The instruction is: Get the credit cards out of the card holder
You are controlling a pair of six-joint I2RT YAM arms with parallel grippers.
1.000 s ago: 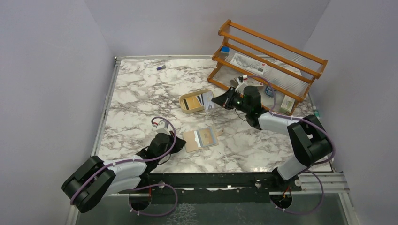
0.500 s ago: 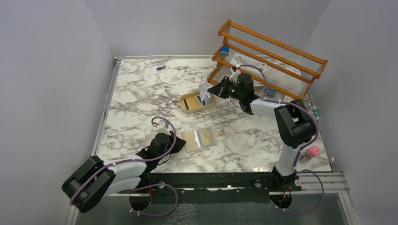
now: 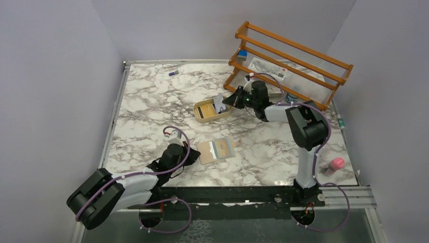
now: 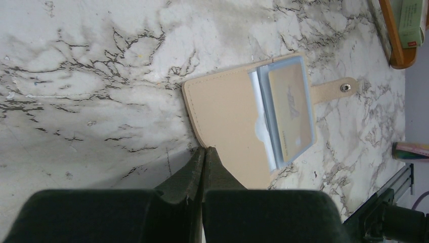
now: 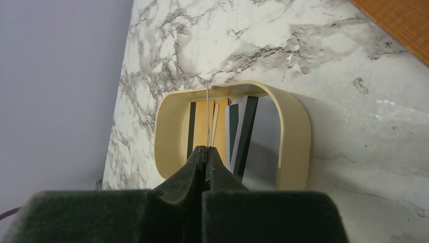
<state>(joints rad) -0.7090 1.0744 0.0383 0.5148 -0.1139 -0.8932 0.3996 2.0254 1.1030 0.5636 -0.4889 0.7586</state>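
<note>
Pinching a card (image 5: 208, 114) seen only edge-on, right claw (image 5: 204, 152) over tray (image 5: 298, 136), left claw (image 4: 204, 152) together beside card holder (image 4: 222, 111)

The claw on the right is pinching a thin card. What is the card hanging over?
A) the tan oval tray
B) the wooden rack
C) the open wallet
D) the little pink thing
A. The right claw grips the card edge-on straight above the tray, with the tray's rim curving around just below the card.
</note>
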